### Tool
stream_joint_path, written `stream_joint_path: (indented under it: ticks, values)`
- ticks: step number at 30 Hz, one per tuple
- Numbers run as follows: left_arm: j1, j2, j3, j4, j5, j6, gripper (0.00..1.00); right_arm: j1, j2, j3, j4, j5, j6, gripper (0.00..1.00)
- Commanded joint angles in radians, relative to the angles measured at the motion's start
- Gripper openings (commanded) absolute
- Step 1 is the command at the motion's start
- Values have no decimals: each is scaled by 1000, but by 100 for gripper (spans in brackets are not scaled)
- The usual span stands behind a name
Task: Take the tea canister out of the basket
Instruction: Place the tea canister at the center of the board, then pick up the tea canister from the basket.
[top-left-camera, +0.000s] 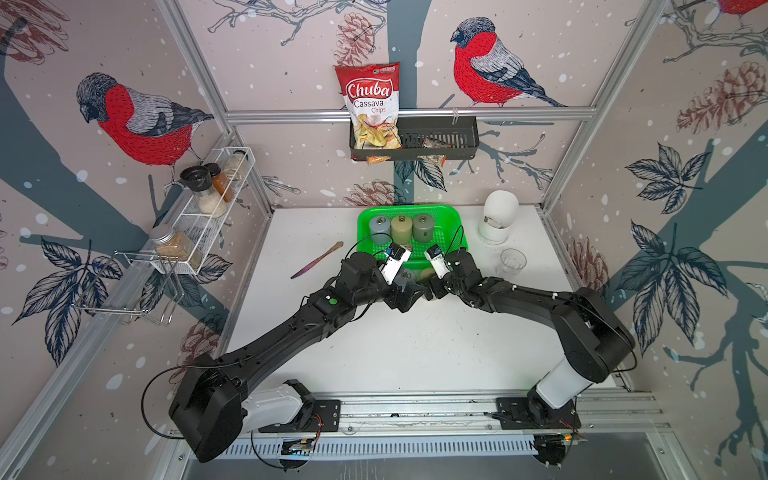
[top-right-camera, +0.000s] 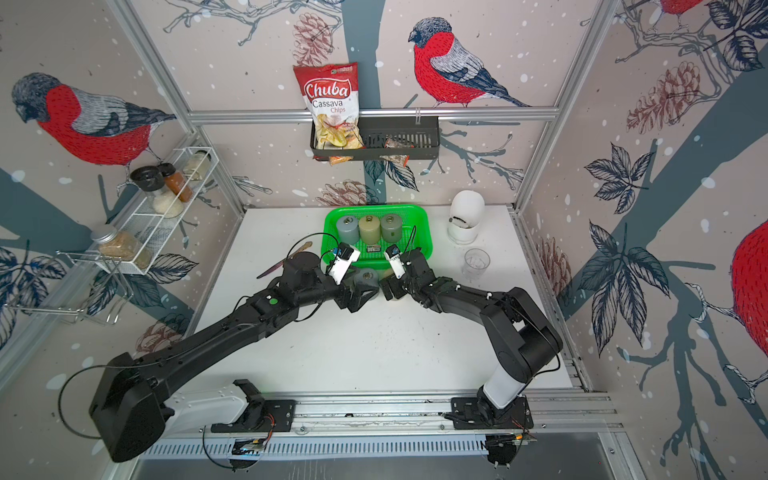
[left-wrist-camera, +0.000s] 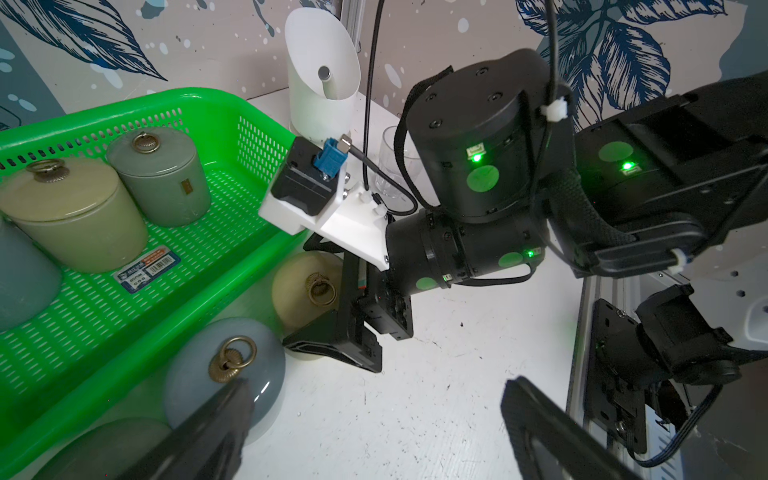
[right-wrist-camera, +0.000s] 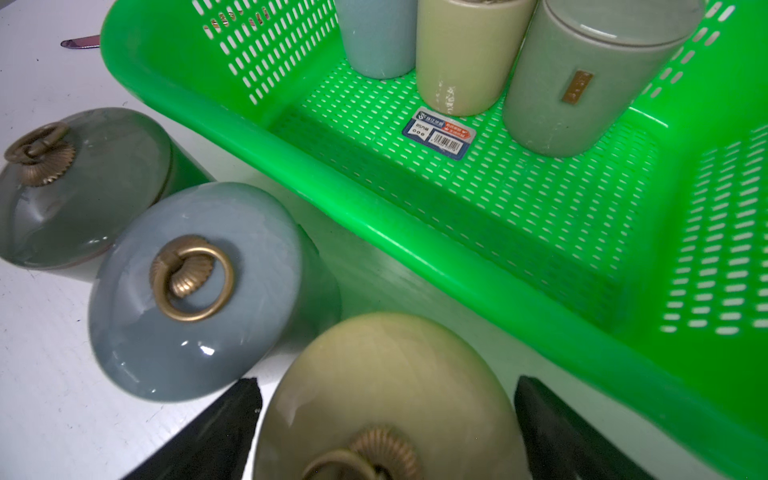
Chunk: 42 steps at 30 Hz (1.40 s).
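The green basket (top-left-camera: 361, 226) (right-wrist-camera: 374, 232) stands at the back of the table, with three tea canisters in a row inside: grey-blue (top-left-camera: 379, 226), beige (top-left-camera: 401, 227) and grey-green (top-left-camera: 423, 226). Three more canisters stand on the table in front of the basket: dark green (right-wrist-camera: 83, 187), blue-grey (right-wrist-camera: 199, 291) (left-wrist-camera: 232, 365) and beige (right-wrist-camera: 374, 353) (left-wrist-camera: 299, 286). My right gripper (right-wrist-camera: 386, 384) is open, its fingers on either side of the beige canister on the table, with a gap showing on one side. My left gripper (left-wrist-camera: 374, 424) is open over bare table, one finger beside the blue-grey canister.
A clear glass (top-left-camera: 512, 262) and a white egg-shaped container (top-left-camera: 498, 216) stand right of the basket. A knife (top-left-camera: 318, 259) lies to its left. On the walls hang a black shelf (top-left-camera: 457, 137) holding a chips bag and a white wire rack (top-left-camera: 199, 232) of jars.
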<state>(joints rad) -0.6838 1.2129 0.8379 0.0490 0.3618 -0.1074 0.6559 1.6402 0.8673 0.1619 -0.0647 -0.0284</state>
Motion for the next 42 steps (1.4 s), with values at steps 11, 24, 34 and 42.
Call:
stream_joint_path:
  ticks: [11, 24, 34, 42]
  values:
    - [58, -75, -4, 68, -224, -139, 97, -16, -140, 6, -31, -14, -6, 100]
    - [110, -83, -29, 104, -231, -191, 97, -117, 56, 403, -182, -67, -25, 98]
    - [112, -130, -36, 75, -227, -153, 97, -191, 362, 688, -266, -190, -229, 100]
    - [113, -141, -40, 63, -234, -137, 97, -231, 544, 864, -331, -184, -281, 100]
